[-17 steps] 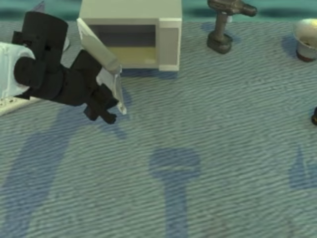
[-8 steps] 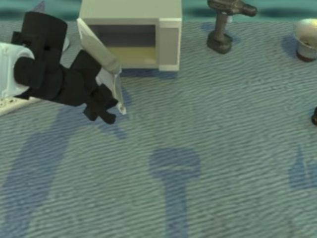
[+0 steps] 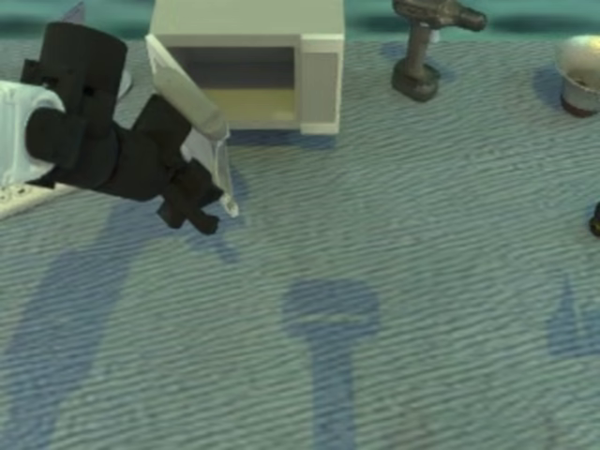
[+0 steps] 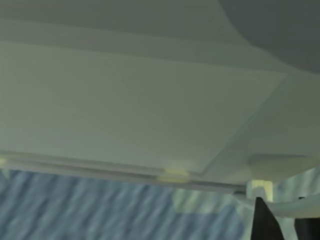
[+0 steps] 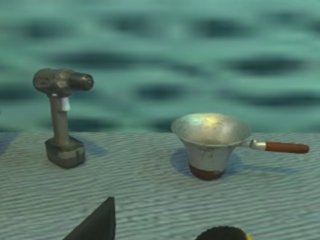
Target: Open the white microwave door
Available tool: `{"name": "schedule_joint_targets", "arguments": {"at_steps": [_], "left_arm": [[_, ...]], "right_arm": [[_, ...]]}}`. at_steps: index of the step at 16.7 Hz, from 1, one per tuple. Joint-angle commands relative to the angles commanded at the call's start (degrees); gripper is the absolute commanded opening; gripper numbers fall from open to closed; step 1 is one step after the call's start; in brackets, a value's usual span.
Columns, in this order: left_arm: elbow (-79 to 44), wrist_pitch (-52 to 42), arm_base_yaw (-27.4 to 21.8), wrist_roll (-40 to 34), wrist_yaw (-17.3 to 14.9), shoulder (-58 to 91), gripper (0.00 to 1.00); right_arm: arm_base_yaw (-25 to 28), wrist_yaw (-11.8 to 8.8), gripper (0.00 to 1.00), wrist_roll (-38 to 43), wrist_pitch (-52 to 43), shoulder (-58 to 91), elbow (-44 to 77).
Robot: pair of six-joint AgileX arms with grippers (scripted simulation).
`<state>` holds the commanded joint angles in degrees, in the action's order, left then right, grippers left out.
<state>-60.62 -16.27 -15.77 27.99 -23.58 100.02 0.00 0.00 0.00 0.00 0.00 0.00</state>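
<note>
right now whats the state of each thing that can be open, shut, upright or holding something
white microwave door: about halfway open, cavity exposed
white microwave: upright, inside looks empty
left gripper: at the door's free edge
drill: standing upright
metal pan: upright, handle sticking out sideways
right gripper: not in the top view

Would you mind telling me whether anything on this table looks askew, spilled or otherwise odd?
Nothing looks spilled or damaged. The microwave door stands about halfway open, with the left claw at its outer edge. The drill and the metal pan stand upright.
</note>
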Motion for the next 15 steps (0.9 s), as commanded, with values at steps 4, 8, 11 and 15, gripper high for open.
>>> {"name": "schedule_joint_targets", "arguments": {"at_steps": [4, 8, 11, 15], "left_arm": [[0.23, -0.05, -0.34, -0.21, -0.32, -0.03, 0.00], [-0.01, -1.10, 0.56, 1.94, -1.39, 0.11, 0.00], [-0.44, -1.98, 1.58, 4.16, -2.58, -0.03, 0.00], [-0.49, -2.78, 2.26, 5.53, -3.29, 0.09, 0.00]], "right_arm": [[0.00, 0.00, 1.00, 0.00, 0.00, 0.00, 0.00], [0.00, 0.00, 1.00, 0.00, 0.00, 0.00, 0.00], [0.00, 0.00, 1.00, 0.00, 0.00, 0.00, 0.00], [0.00, 0.00, 1.00, 0.00, 0.00, 0.00, 0.00]]}}
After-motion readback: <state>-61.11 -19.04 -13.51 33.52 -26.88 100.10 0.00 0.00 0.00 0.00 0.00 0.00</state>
